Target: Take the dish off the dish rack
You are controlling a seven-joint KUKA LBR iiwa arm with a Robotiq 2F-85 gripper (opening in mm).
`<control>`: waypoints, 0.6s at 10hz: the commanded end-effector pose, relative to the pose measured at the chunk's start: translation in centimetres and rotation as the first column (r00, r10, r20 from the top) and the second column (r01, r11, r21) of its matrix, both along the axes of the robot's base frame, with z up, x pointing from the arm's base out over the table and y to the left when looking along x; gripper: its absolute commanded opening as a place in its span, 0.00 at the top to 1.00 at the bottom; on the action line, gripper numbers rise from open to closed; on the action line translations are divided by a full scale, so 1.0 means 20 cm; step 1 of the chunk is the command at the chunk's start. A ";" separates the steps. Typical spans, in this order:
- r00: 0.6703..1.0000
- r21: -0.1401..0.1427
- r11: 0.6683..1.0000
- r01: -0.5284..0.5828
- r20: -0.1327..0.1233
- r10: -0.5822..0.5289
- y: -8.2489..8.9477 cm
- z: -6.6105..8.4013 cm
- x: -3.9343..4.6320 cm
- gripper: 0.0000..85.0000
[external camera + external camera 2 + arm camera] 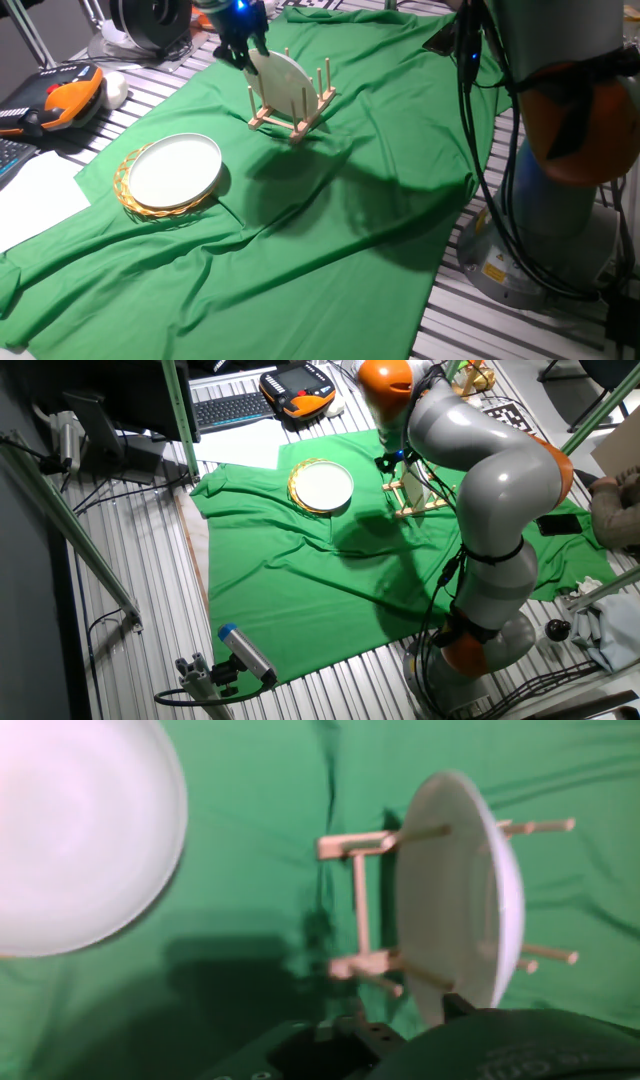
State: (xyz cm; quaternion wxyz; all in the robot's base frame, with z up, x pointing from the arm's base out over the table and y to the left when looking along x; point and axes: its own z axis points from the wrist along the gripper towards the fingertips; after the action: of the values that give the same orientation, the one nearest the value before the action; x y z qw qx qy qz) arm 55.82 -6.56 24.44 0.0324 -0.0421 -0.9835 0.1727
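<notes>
The dish (283, 85) is a plain white plate standing on edge between the pegs of the small light-wood dish rack (292, 118) at the far middle of the green cloth. My gripper (248, 55) is at the dish's upper left rim, with a finger on each side and the jaws apart. The hand view shows the dish (462, 900) upright in the rack (360, 905), with the dark hand body along the bottom edge. In the other fixed view the rack (415, 498) is partly hidden behind the arm.
A second white plate (175, 170) lies flat on a round wicker mat (135, 200) left of the rack; it also shows in the hand view (80, 830). The green cloth (330, 230) is wrinkled. An orange pendant (70, 95) and a keyboard lie far left; the arm's base (560, 130) stands right.
</notes>
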 end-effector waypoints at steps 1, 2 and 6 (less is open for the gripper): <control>1.000 -0.005 1.000 -0.007 0.002 0.007 -0.23 0.00 0.009 0.40; 1.000 -0.009 1.000 -0.020 0.010 0.020 -0.27 -0.02 0.016 0.40; 0.996 -0.001 0.997 -0.079 0.044 0.079 -0.43 -0.14 0.051 0.40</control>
State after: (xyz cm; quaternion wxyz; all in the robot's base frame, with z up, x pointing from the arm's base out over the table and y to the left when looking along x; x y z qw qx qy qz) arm 56.85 -12.70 21.48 0.0025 -0.0065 -0.9849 0.1732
